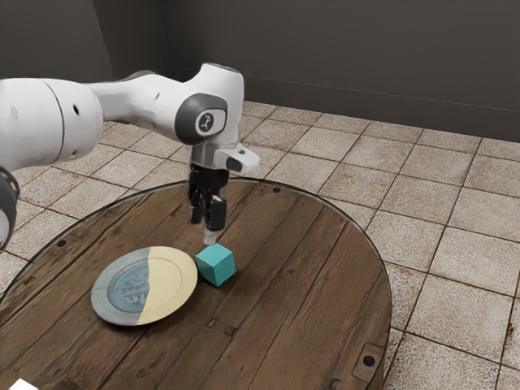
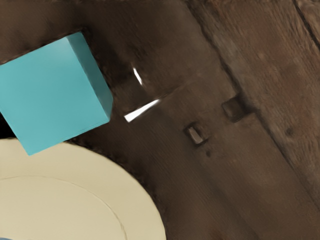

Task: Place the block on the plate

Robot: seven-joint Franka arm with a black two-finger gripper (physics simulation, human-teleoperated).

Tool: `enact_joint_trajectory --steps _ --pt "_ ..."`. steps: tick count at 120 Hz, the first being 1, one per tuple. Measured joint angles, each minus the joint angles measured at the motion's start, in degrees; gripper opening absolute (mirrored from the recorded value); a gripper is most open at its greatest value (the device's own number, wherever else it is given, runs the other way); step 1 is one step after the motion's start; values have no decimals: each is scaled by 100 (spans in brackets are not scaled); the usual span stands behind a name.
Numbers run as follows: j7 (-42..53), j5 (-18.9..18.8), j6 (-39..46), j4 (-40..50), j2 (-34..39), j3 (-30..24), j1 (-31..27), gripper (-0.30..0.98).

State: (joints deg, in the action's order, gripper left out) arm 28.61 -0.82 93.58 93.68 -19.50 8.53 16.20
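A black gripper hangs mid-frame, its opening impossible to tell. Lower, a teal cube sits just beside the round cream-and-blue plate, lower left.

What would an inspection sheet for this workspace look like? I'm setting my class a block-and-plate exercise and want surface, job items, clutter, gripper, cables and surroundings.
Surface: round wooden table, planked, with dark spots near its edge.
Job's things: teal block on the table, close beside the plate, not yet placed on it; whether they touch is unclear. Plate is cream and blue-grey, nothing on it.
Clutter: white object, cut off at the exterior view's lower left; cannot tell what it is.
Gripper: pointing down near the block, fingers apart, not gripping it.
Cables: nothing seen.
Surroundings: tiled floor, dark wall.
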Motion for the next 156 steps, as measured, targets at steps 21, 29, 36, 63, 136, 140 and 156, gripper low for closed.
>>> enact_joint_trajectory --steps 21,29,36,63,136,140,156 --pt "68 662 1207 337 -472 40 -279 69" --pt "72 885 1559 367 -608 83 -427 69" --pt "75 999 1788 371 -707 138 -522 69" --pt "86 1312 2431 382 -1126 158 -617 69" --pt "119 1313 2706 563 -1166 93 -621 44" --pt "119 1251 2682 565 -1061 90 -618 41" --pt "103 1005 2542 602 -607 101 -618 38"
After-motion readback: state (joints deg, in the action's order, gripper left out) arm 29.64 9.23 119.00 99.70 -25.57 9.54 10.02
